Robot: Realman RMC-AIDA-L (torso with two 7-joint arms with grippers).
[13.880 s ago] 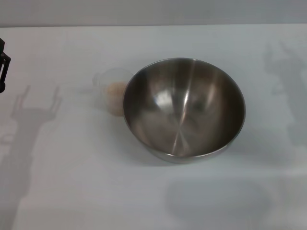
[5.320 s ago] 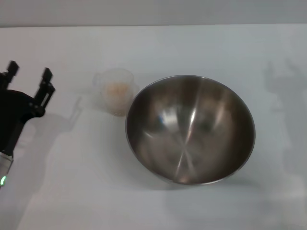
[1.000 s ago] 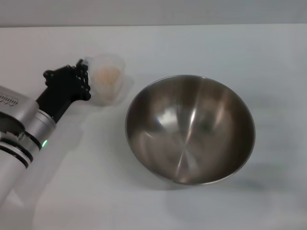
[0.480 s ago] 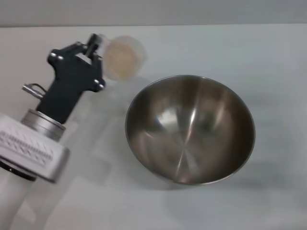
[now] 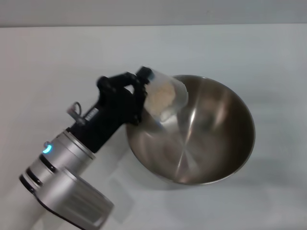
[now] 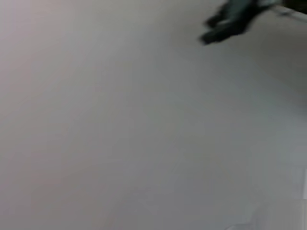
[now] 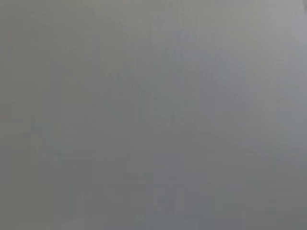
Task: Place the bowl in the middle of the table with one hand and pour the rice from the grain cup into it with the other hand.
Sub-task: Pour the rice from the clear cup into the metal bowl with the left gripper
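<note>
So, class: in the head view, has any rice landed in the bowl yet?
No: the bowl shows only bare steel inside, and the rice sits in the tilted cup over its rim.

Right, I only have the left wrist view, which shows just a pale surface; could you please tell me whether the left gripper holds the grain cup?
Observer: Yes, the left gripper is shut on the grain cup, which is tilted above the left rim of the bowl.
Operator: Is any rice in the bowl?
Observer: None shows there; the rice sits inside the grain cup.
Operator: And the right gripper?
Observer: It appears in no view.
</note>
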